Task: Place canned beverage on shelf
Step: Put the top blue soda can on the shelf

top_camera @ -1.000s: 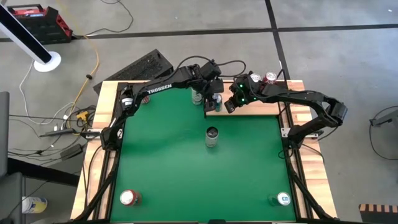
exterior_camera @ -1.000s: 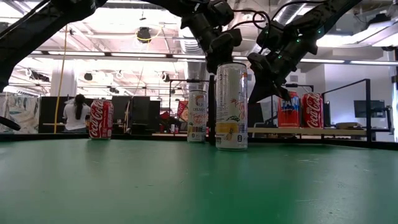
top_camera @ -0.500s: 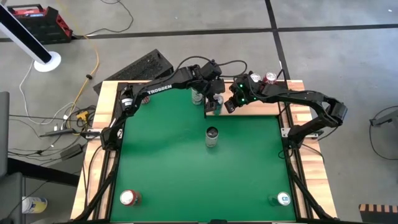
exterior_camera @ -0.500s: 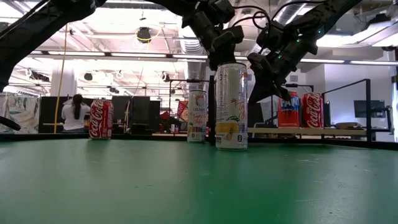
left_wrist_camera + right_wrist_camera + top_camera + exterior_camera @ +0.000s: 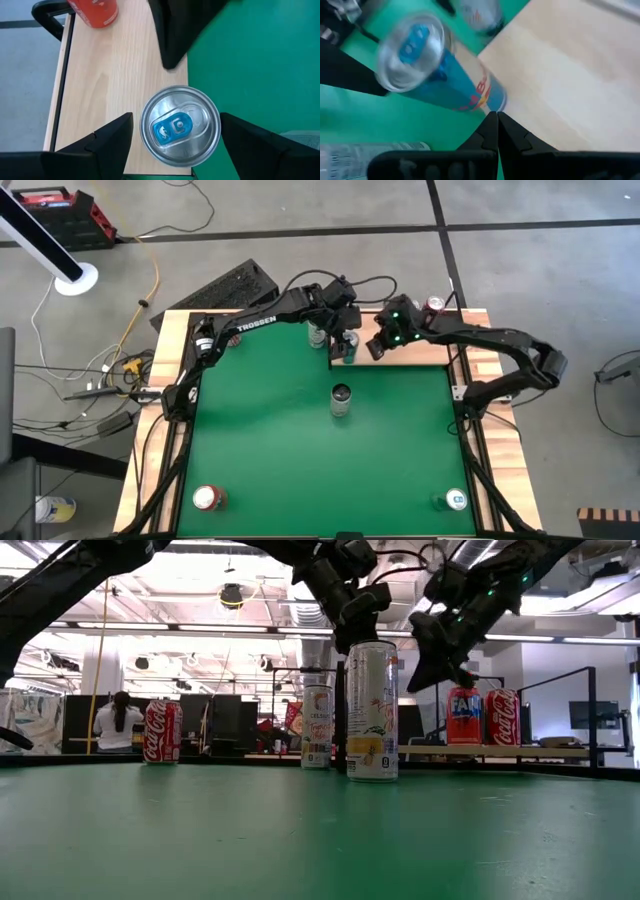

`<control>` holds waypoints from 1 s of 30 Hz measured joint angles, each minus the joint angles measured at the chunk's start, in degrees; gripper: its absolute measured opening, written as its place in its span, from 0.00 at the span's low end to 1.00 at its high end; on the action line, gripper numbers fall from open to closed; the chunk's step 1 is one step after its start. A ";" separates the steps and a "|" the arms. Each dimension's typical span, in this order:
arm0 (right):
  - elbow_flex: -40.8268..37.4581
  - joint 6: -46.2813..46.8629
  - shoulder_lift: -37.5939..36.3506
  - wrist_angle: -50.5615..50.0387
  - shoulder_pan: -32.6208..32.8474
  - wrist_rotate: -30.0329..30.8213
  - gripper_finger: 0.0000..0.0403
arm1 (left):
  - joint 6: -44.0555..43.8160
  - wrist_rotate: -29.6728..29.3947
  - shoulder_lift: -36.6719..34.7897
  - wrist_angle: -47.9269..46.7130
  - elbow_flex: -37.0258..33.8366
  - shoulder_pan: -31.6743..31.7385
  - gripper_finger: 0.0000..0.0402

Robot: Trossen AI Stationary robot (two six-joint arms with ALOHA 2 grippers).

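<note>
- The left arm reaches across the table's far edge; the left gripper (image 5: 347, 343) points down, fingers (image 5: 105, 145) spread apart.
- The right arm bends in from the right; the right gripper (image 5: 378, 348) is closed, empty.

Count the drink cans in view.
8: red-top can near-left corner, teal-top can near-right, tall can centre, white can and Coke can at back, blue can at shelf edge, Fanta can and Coca-Cola can on it. Arms may hide more.
</note>
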 joint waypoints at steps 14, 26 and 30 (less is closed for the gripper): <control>0.04 2.78 -16.31 -0.73 -0.88 0.24 0.06 | -1.01 0.22 -0.26 -1.28 0.94 -0.39 0.70; 0.04 -0.02 -16.44 5.35 5.11 0.30 0.10 | -1.53 -4.39 -6.82 -9.80 8.50 -0.17 0.70; 0.26 -3.30 -13.61 8.84 6.76 -0.03 0.22 | -1.98 -10.00 -13.25 -16.36 6.18 -0.06 0.69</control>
